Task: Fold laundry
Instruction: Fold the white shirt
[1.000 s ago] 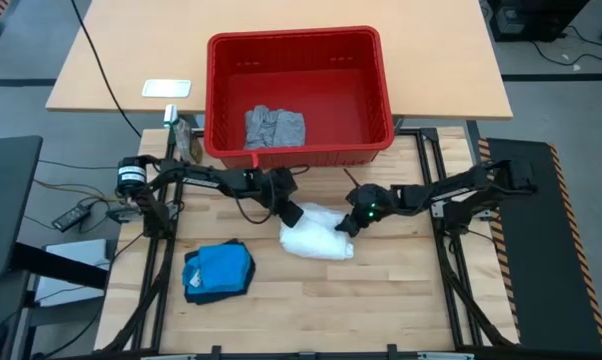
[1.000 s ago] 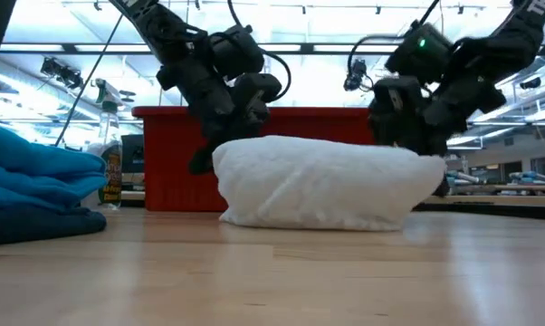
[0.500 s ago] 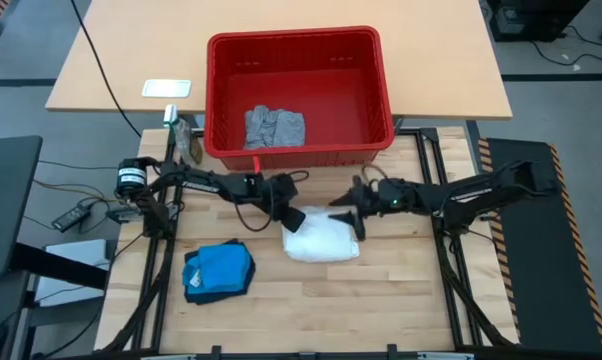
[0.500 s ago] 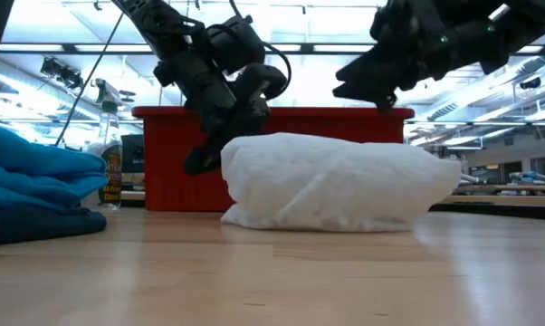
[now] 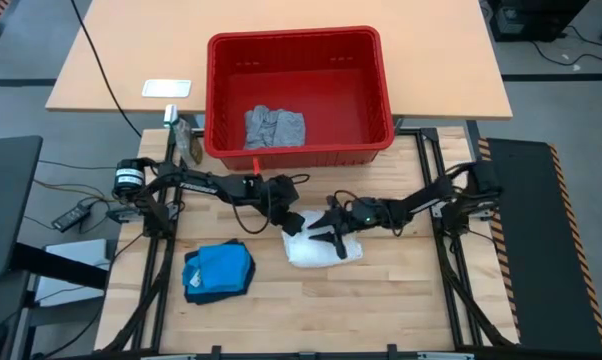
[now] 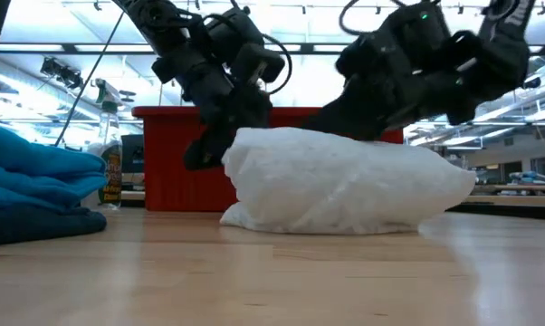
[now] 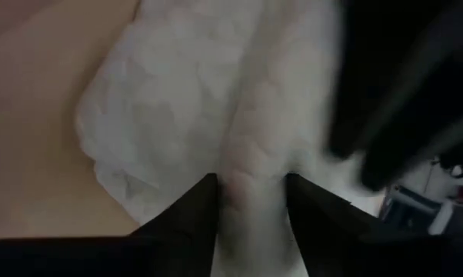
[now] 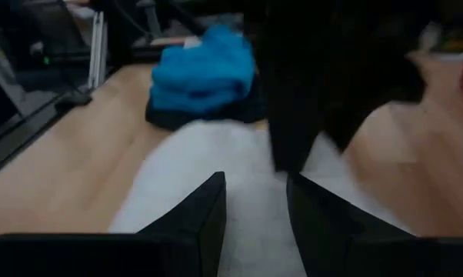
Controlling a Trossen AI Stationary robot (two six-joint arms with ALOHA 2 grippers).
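The white garment [image 5: 326,250] lies bunched in a low pile on the wooden table [image 5: 401,300], seen side-on in the low view [image 6: 345,186]. My left gripper [image 5: 294,222] is at its left end, opening around it. My right gripper [image 5: 329,238] hangs open over the pile's top [image 6: 349,122], fingers pointing toward the table's left; whether they touch the cloth I cannot tell. The bright blue garment [image 5: 221,268] lies folded on the dark navy one [image 5: 195,292] near the left edge. The light grey garment [image 5: 273,128] lies in the red basket [image 5: 376,80]. My left gripper has a raised ridge of the white garment [image 7: 251,154] at its left end between its two parted fingers [image 7: 202,208]. It comes slanting down from the table's left. One layer or several, I cannot tell. The pile rests on the table.
The red basket stands at the table's far edge, behind both grippers. A spray bottle [image 5: 186,140] stands beside the basket's left corner. The blue and navy stack takes up the near left. Bare wood lies near and right of the white pile.
My right gripper left the white garment's right end, rose, then swung toward the table's left and came down over the middle of the pile. The pile shifted a little to the right. My left gripper began to open.
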